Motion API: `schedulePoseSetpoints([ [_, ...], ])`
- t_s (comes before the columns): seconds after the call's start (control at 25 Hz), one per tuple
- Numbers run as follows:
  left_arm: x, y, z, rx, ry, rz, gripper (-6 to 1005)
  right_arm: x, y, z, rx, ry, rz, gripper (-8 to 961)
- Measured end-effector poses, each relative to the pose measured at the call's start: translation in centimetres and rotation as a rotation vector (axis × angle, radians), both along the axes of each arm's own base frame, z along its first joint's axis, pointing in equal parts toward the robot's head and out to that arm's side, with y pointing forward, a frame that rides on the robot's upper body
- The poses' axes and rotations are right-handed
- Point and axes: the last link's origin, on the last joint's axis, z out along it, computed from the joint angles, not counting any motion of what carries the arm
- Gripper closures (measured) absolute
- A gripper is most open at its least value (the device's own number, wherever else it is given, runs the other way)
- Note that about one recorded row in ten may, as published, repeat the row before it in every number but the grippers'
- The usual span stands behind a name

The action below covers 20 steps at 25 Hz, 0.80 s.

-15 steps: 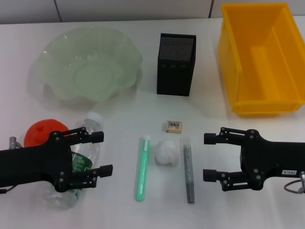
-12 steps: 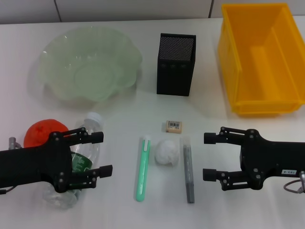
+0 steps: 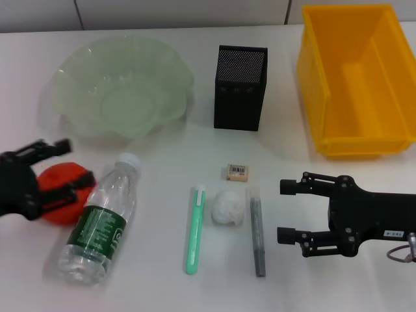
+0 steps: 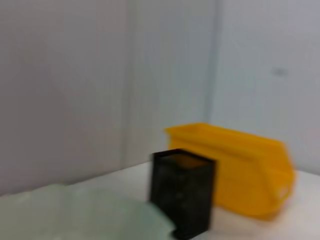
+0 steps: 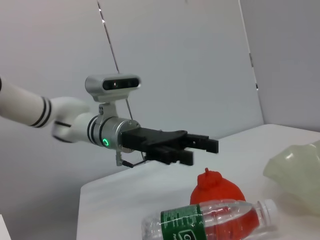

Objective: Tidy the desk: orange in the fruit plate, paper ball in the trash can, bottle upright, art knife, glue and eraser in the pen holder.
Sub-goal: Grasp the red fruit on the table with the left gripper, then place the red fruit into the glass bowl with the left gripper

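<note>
moved: left gripper (image 3: 55, 170) swung off the bottle (image 3: 101, 220) to the orange (image 3: 60, 192), jaws spread over it | bottle: lying flat beside orange, cap toward fruit plate (image 3: 84, 123) | nearer arm: left | right gripper (image 3: 290, 212): idle above table, jaws released

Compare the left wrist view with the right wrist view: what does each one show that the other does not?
Only the left wrist view shows the black mesh pen holder and the yellow trash can. Only the right wrist view shows the orange, the lying bottle and the left claw above them, open. Both show the pale green fruit plate.
</note>
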Motion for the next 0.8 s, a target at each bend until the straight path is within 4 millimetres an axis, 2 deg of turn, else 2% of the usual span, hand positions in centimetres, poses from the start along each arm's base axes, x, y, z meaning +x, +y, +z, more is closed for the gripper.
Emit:
schedulePoseSetpoints([
  [0.12, -1.5, -0.2, 0.2, 0.050, 0.020, 0.087, 222, 0.1, 0.0, 0.0, 0.003, -0.001, -0.004, 114],
  [0.28, -3.2, 0.2, -1.2, 0.041, 0.089, 0.189, 224, 0.0, 0.1, -0.1, 0.004, -0.006, -0.004, 115],
  [0.4, -3.4, 0.2, -1.5, 0.025, 0.102, 0.206, 225, 0.0, 0.2, -0.1, 0.003, -0.006, -0.005, 115],
  [0.8, -4.1, 0.6, -0.8, 0.036, 0.116, 0.261, 443, 0.1, 0.1, 0.0, 0.004, -0.006, -0.012, 115],
])
